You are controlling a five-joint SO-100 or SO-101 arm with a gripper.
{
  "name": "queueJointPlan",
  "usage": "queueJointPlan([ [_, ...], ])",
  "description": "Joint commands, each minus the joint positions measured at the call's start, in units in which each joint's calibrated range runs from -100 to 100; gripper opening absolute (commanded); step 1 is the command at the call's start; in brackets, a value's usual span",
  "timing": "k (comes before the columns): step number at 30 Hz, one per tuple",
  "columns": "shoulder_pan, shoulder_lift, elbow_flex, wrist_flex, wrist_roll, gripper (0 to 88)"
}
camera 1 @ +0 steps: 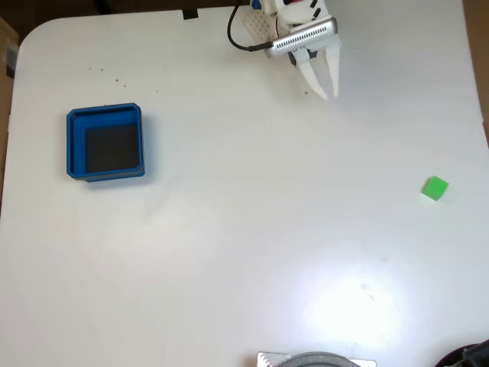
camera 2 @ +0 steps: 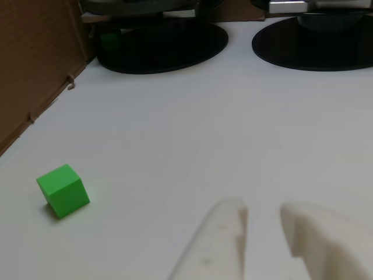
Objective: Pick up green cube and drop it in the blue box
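In the fixed view my gripper (camera 1: 327, 93) sits near the top edge of the white table (camera 1: 244, 252), white fingers (camera 1: 334, 73) pointing down the picture, jaws shut, grasping nothing. The green cube (camera 1: 435, 188) lies well apart from my jaws, lower and to the right, near the table's right edge, resting alone on the bare surface. The blue box (camera 1: 105, 143) stands far off at the left side, apart from both cube and jaws. In the other view my gripper (camera 2: 262, 219) enters from the bottom edge, the two fingertips blurred and cut off by the frame; the green cube (camera 2: 63, 190) sits to their left, turned slightly, not touching them. Cube: plain matte faces, sharp edges. Box: square, shallow, thick blue walls, clipped corners, dark floor. Table: smooth, with a glare patch in the lower half. Two dark round bases (camera 2: 163, 49) stand at the far end, tops cut off.
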Motion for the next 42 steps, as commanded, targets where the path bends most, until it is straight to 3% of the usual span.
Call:
queueJointPlan([
  [1,-0.3,-0.2,0.4,-1.1,0.1,1.8],
  [22,-1.2,-0.2,0.4,-1.1,0.2,1.8],
  [42,-16.1,-0.2,0.4,-1.1,0.2,1.8],
])
